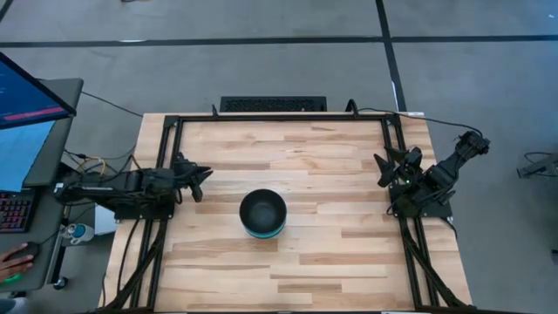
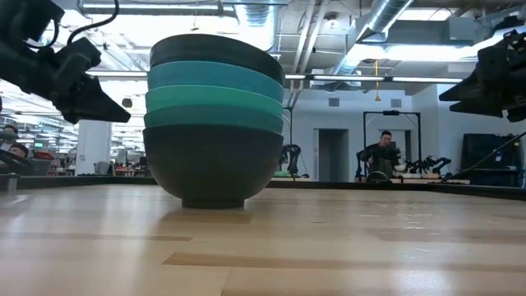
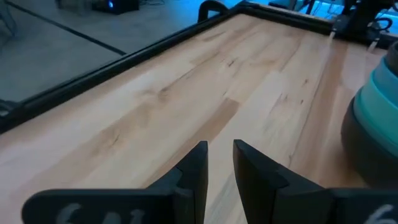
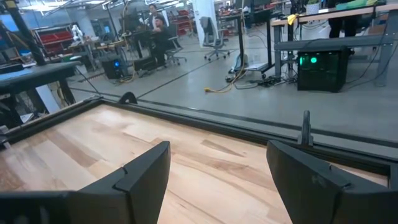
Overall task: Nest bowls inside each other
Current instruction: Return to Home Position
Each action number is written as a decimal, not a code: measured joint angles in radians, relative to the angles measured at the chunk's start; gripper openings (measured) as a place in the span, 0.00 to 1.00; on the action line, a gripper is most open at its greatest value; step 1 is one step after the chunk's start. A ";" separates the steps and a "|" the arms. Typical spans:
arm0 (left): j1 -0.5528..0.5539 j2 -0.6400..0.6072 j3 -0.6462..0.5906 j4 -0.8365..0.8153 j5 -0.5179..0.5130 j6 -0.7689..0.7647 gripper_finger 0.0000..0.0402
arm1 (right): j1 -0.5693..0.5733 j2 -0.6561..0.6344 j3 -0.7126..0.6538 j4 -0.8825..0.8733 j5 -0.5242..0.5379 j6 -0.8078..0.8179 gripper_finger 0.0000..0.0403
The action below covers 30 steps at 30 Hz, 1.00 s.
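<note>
The bowls [image 1: 262, 214] stand nested in one stack near the table's middle, resting on the base of a black bowl [image 2: 213, 168]. In the low view, cyan and teal rims [image 2: 215, 100] show above it, with a dark bowl on top. My left gripper [image 1: 202, 181] hovers near the table's left edge, left of the stack, fingers nearly together with a narrow gap [image 3: 220, 163]. The stack's side [image 3: 375, 124] shows in the left wrist view. My right gripper [image 1: 384, 170] hovers at the table's right edge, open [image 4: 217, 171], touching nothing.
A black frame [image 1: 279, 117] runs around the wooden table top. A keyboard [image 1: 273, 104] lies beyond the far edge. A monitor [image 1: 30, 100] and a person's hand [image 1: 13, 260] are left of the table. People [image 2: 380, 152] sit in the room behind.
</note>
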 joint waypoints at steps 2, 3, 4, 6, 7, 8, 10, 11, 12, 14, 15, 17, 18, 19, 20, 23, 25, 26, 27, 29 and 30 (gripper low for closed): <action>0.000 -0.016 0.000 0.000 0.002 0.000 0.16 | 0.000 0.000 0.000 0.000 0.000 0.000 0.72; 0.000 -0.021 0.000 0.000 0.001 0.000 0.16 | 0.000 0.000 0.000 0.000 0.000 0.000 0.72; 0.000 -0.023 0.000 0.001 0.000 0.000 0.16 | 0.000 0.000 0.000 0.000 0.000 0.000 0.72; 0.000 -0.021 0.000 0.001 0.001 0.000 0.16 | 0.000 0.000 0.000 0.000 0.000 0.000 0.72; 0.000 -0.021 0.000 0.001 0.001 0.000 0.16 | 0.000 0.000 0.000 0.000 0.000 0.000 0.72; 0.000 -0.020 0.000 0.001 0.000 0.000 0.16 | 0.000 0.000 0.000 0.000 0.000 0.000 0.72; 0.000 -0.018 0.000 0.000 0.001 0.000 0.16 | 0.000 0.000 0.000 0.000 0.000 0.000 0.72; 0.000 -0.019 -0.001 0.000 0.001 0.000 0.16 | 0.000 0.000 0.000 0.000 0.000 0.000 0.72; 0.000 -0.019 -0.001 0.000 0.001 0.000 0.16 | 0.000 0.000 0.000 0.000 0.000 0.000 0.72; 0.000 -0.019 -0.001 0.000 0.001 0.000 0.16 | 0.000 0.000 0.000 0.000 0.000 0.000 0.72; 0.000 -0.019 -0.001 0.000 0.001 0.000 0.16 | 0.000 0.000 0.000 0.000 0.000 0.000 0.72; 0.000 -0.019 -0.001 0.000 0.001 0.000 0.16 | 0.000 0.000 0.000 0.000 0.000 0.000 0.72; 0.000 -0.019 -0.001 0.000 0.001 0.000 0.16 | 0.000 0.000 0.000 0.000 0.000 0.000 0.72; 0.000 -0.019 -0.001 0.000 0.001 0.000 0.16 | 0.000 0.000 0.000 0.000 0.000 0.000 0.72; 0.000 -0.019 -0.001 0.000 0.001 0.000 0.16 | 0.000 0.000 0.000 0.000 0.000 0.000 0.72; 0.000 -0.019 -0.001 0.000 0.002 0.000 0.16 | 0.000 0.000 0.000 0.000 0.000 0.000 0.72; 0.000 -0.019 -0.001 0.000 0.002 0.001 0.16 | 0.000 0.000 0.000 0.000 0.000 0.000 0.72; 0.000 -0.019 -0.001 0.000 0.002 0.000 0.16 | 0.000 0.000 0.000 0.000 0.000 0.000 0.72; 0.000 -0.019 -0.001 -0.001 0.002 0.000 0.16 | 0.000 0.000 0.000 0.000 0.000 0.000 0.72; 0.000 -0.019 -0.001 0.000 0.002 0.001 0.16 | 0.000 0.000 0.000 0.000 0.000 0.000 0.72; 0.000 -0.019 -0.001 -0.001 0.002 0.001 0.16 | 0.000 0.000 0.000 0.000 0.000 0.000 0.72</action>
